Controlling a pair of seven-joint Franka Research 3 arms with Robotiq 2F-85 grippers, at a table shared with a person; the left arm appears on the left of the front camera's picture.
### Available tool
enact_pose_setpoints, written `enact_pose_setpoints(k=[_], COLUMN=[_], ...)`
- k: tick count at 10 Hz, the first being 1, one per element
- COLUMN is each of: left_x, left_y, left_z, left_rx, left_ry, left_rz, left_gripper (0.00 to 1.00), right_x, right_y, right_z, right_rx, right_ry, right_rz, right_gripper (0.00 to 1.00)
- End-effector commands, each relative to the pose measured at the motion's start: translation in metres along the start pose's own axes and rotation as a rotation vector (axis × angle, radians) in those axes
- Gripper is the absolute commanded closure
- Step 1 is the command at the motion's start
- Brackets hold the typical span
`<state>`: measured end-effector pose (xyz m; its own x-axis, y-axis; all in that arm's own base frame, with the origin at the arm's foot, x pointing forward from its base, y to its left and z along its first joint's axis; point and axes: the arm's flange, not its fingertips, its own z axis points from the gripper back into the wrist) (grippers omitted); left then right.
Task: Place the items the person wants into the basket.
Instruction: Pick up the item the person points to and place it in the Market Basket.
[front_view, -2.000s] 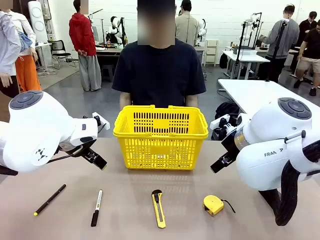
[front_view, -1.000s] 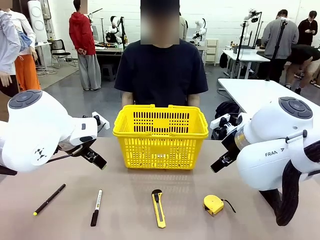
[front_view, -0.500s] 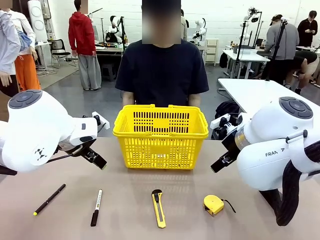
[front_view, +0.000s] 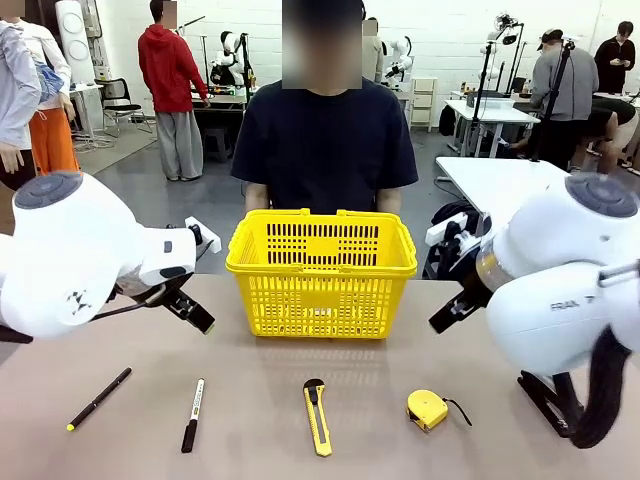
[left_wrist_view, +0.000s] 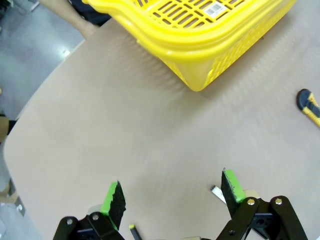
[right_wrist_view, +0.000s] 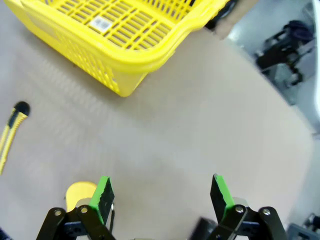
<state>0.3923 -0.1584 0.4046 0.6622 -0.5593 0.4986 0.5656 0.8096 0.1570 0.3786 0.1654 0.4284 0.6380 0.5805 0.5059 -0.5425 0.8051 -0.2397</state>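
The yellow basket (front_view: 320, 275) stands mid-table in front of the person (front_view: 325, 140), whose hands stay behind it. Along the near edge lie a thin black pen (front_view: 98, 398), a black marker (front_view: 193, 414) and a yellow-and-black utility knife (front_view: 317, 417). My left gripper (front_view: 190, 310) hovers left of the basket, open and empty (left_wrist_view: 174, 192), with the basket corner (left_wrist_view: 210, 40) ahead and the knife's tip (left_wrist_view: 310, 102) at the right edge. Right of the basket hangs my right gripper (front_view: 455, 310), also open and empty (right_wrist_view: 162, 192), above bare table beside the basket (right_wrist_view: 120, 35) and knife (right_wrist_view: 10, 132).
A round yellow tape measure (front_view: 427, 409) lies right of the knife and shows next to my right gripper's finger (right_wrist_view: 80, 192). Bare table surrounds the basket on both sides. Other people and tables stand far behind.
Both arms have shifted slightly upward, the right one more and a little to the right. The items, basket and person have not moved.
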Motion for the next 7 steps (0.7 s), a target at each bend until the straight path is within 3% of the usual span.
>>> enact_pose_setpoints(k=[1, 4, 7], left_x=[-0.010, -0.004, 0.001], left_y=[-0.017, -0.033, -0.056], left_z=[0.097, 0.195, 0.236], left_rx=[0.007, 0.125, 0.214], left_ry=[0.031, -0.008, -0.034], left_rz=[-0.034, -0.049, -0.064], left_gripper=[0.00, 0.00, 0.00], right_x=[-0.036, -0.041, -0.038], right_y=[0.030, 0.042, 0.049], right_z=[0.100, 0.217, 0.265], right_rx=[-0.119, -0.232, -0.299], right_ry=[0.025, 0.059, 0.040], right_rz=[0.004, 0.031, 0.011], right_gripper=[0.00, 0.00, 0.00])
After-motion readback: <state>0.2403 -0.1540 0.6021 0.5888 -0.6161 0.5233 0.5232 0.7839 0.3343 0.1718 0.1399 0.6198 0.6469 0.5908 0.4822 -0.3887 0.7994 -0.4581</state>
